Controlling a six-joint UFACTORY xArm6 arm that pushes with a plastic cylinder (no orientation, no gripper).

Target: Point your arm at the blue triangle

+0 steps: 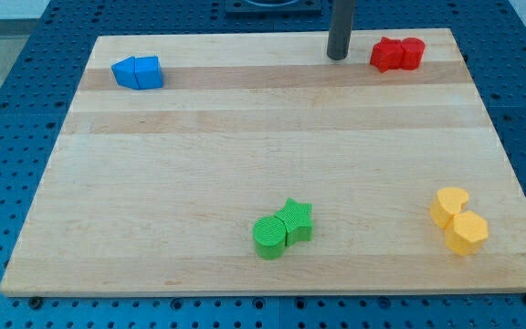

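The blue blocks sit at the view's top left of the wooden board: a blue triangle (124, 72) touching a blue block (148, 72) on its right. My tip (338, 57) is a dark rod at the view's top, right of the middle. It stands far to the right of the blue triangle and just left of the red blocks (397, 54), apart from them.
A green round block (269, 238) and a green star (297, 220) touch near the view's bottom middle. Two yellow blocks, a heart (449, 206) and a hexagon (468, 232), touch at the view's bottom right. The board (245, 155) lies on a blue perforated table.
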